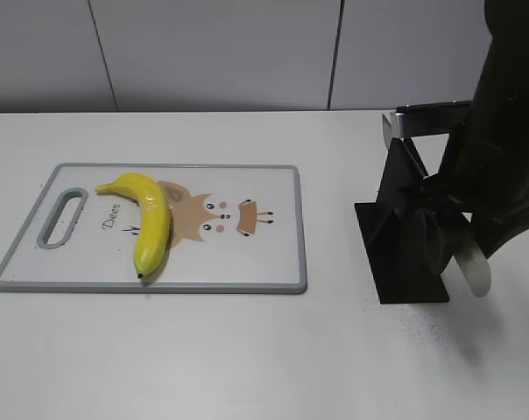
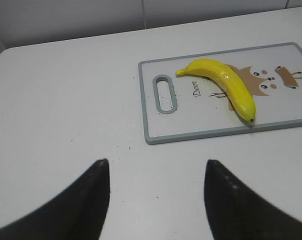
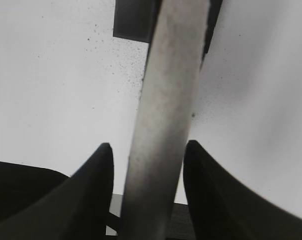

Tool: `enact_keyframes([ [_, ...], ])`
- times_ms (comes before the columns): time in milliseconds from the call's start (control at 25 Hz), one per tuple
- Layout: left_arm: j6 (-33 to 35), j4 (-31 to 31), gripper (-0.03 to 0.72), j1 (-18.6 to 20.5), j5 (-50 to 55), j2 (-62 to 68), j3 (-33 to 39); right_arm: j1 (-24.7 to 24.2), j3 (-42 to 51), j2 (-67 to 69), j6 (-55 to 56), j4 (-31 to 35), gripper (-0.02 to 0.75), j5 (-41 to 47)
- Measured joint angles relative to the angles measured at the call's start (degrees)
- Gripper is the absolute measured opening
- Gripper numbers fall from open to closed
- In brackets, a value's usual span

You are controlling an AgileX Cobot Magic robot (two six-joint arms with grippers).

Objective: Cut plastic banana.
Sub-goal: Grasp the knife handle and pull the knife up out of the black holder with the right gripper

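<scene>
The plastic banana [image 1: 151,223] lies glossy yellow on the left half of a white cutting board [image 1: 273,254] with a grey rim and a deer drawing. It also shows in the left wrist view [image 2: 226,82], dark tip toward the board's [image 2: 191,125] near edge. My left gripper [image 2: 156,162] is open and empty above bare table, left of the board. My right gripper [image 3: 147,145] straddles the pale grey knife handle [image 3: 166,100] at the black knife stand [image 1: 405,254]. Its fingers are open, with narrow gaps on both sides. In the exterior view the handle [image 1: 476,269] sticks out below the right arm.
The knife's silver blade end [image 1: 390,129] shows at the top of the stand. The stand sits on the white table to the right of the board. A grey panelled wall runs behind the table. The board has a handle slot [image 1: 61,217] at its left end.
</scene>
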Motion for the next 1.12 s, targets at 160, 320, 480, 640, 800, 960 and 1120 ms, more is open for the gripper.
enact_keyframes([
  [160, 0.0, 0.0, 0.575, 0.0, 0.0, 0.0, 0.0, 0.0, 0.0, 0.0, 1.3, 0.0, 0.361, -0.1],
  [320, 0.0, 0.0, 0.575, 0.0, 0.0, 0.0, 0.0, 0.0, 0.0, 0.0, 2.6, 0.0, 0.357, -0.1],
  [480, 0.0, 0.0, 0.575, 0.0, 0.0, 0.0, 0.0, 0.0, 0.0, 0.0, 4.5, 0.0, 0.318, -0.1],
  [640, 0.0, 0.0, 0.575, 0.0, 0.0, 0.0, 0.0, 0.0, 0.0, 0.0, 4.9, 0.0, 0.301, 0.0],
  [800, 0.0, 0.0, 0.575, 0.0, 0.0, 0.0, 0.0, 0.0, 0.0, 0.0, 5.3, 0.1, 0.190, 0.6],
  [960, 0.0, 0.0, 0.575, 0.0, 0.0, 0.0, 0.0, 0.0, 0.0, 0.0, 5.7, 0.8, 0.192, 0.5],
  [1120, 0.0, 0.0, 0.575, 0.0, 0.0, 0.0, 0.0, 0.0, 0.0, 0.0, 5.9, 0.9, 0.192, 0.5],
])
